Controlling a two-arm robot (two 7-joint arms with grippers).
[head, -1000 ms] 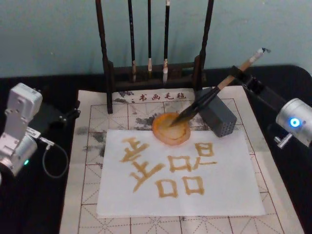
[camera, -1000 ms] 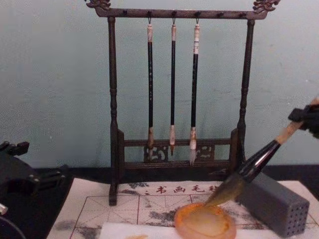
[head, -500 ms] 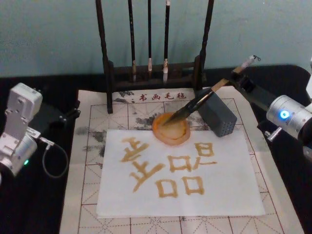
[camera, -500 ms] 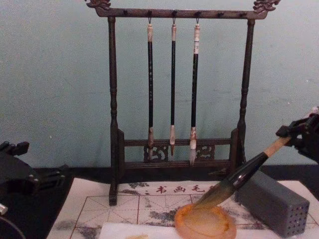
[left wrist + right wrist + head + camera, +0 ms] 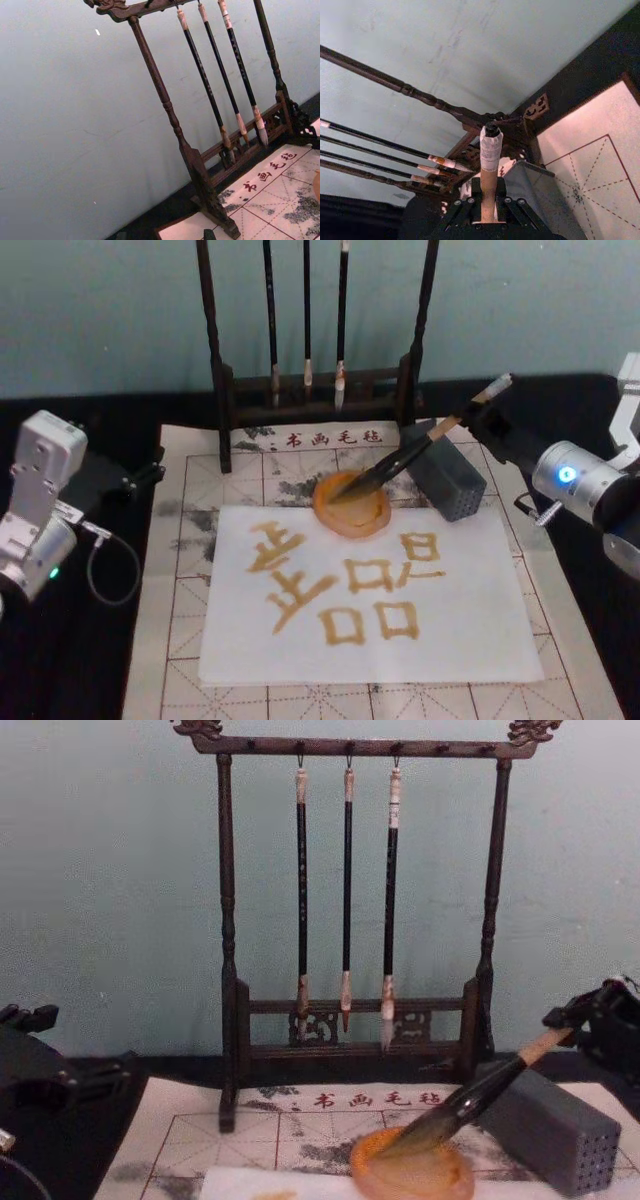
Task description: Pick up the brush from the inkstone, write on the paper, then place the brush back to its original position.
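The brush (image 5: 410, 448) slants low, its dark bristles lying in the orange inkstone (image 5: 326, 514) and its tan handle rising to the right over a grey block (image 5: 452, 485). My right gripper (image 5: 482, 414) is shut on the upper handle just below the white end cap. The chest view shows the brush (image 5: 478, 1097) dipping into the inkstone (image 5: 440, 1182), with the right gripper (image 5: 588, 1020) at the right edge. The right wrist view looks along the handle (image 5: 489, 186) held between the jaws. The white paper (image 5: 460, 635) bears several ochre characters. My left gripper (image 5: 128, 480) is parked at the far left.
A dark wooden rack (image 5: 222, 380) with three thin hanging brushes (image 5: 346, 890) stands behind the inkstone. The cream felt mat (image 5: 180, 640) with a red grid lies under the paper. Whether the brush touches the grey perforated block (image 5: 545, 1130) is unclear.
The right gripper has come down and inward with the brush. The brush has tilted flatter and its bristles have sunk into the inkstone. The left arm has not moved.
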